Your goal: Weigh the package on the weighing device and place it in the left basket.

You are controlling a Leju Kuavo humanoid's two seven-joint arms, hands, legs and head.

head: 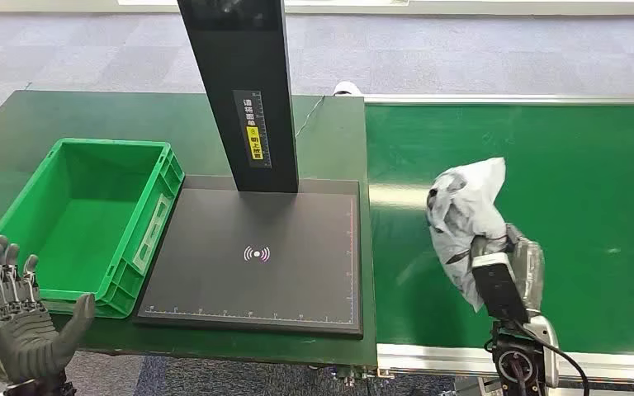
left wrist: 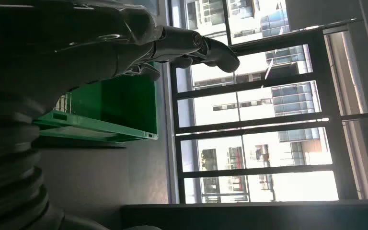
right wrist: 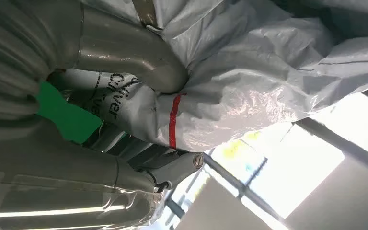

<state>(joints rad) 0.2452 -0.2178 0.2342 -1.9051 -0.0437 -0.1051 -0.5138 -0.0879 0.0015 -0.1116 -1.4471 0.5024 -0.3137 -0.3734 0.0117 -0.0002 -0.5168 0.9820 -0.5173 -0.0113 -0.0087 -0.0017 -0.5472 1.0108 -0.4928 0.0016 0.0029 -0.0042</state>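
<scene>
green belt (head: pixel 578 165) is running along the right of the worktop (head: pixel 16 132), and the right robot hand (head: pixel 512 268) is gripping the crumpled white package (head: pixel 462 206) above it. beside it the black weighing device (head: pixel 256 256) is lying bare, with the green basket (head: pixel 144 227) at its left, while the left robot hand (head: pixel 21 326) is hovering with fingers spread, holding nothing.

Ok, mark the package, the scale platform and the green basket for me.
package (head: pixel 462 210), head view, on its crumpled white plastic above the right hand.
scale platform (head: pixel 297 272), head view, bare black surface right of the printed symbol.
green basket (head: pixel 153 235), head view, its rim next to the scale.
</scene>
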